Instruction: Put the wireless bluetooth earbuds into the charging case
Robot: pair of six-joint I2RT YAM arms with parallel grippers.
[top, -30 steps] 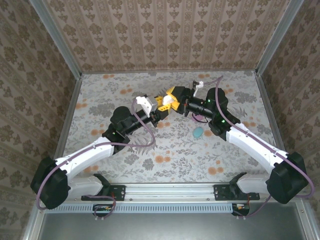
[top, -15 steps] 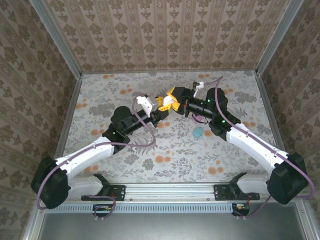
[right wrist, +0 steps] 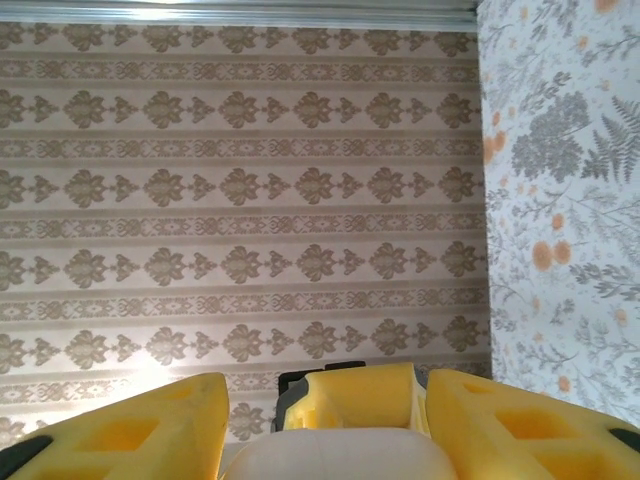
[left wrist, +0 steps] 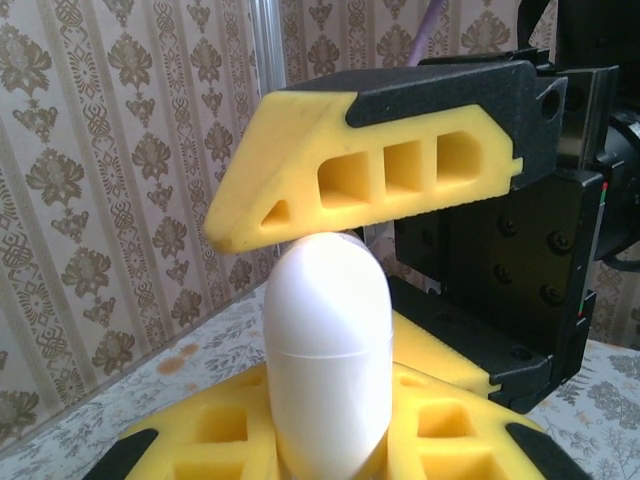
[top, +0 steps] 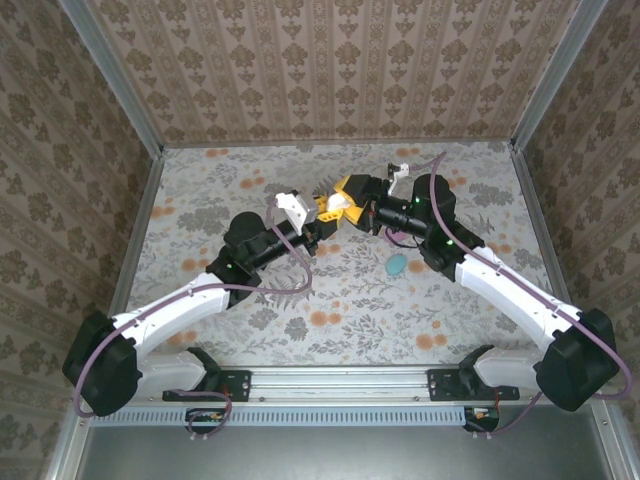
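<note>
A white egg-shaped charging case [left wrist: 325, 350], closed with its seam showing, stands upright between the yellow fingers of my left gripper [left wrist: 325, 445], which is shut on its lower half. My right gripper [right wrist: 330, 440] meets it from the other side above the middle of the table. One of the right gripper's fingers [left wrist: 400, 150] lies over the case's top and the other passes behind it. In the right wrist view the case [right wrist: 335, 455] sits between both pads; whether they press on it is unclear. In the top view the two grippers [top: 325, 212] [top: 345, 198] meet tip to tip. The earbuds are out of view.
A teal case [top: 397, 264] lies on the floral table just right of centre, under the right forearm. A small pink object [top: 401, 236] lies beside it, partly hidden by the right arm. Patterned walls [top: 320, 70] close in the back and sides.
Both arms have stayed almost still. The left wrist has not moved sideways, with the white case still between the two grippers.
</note>
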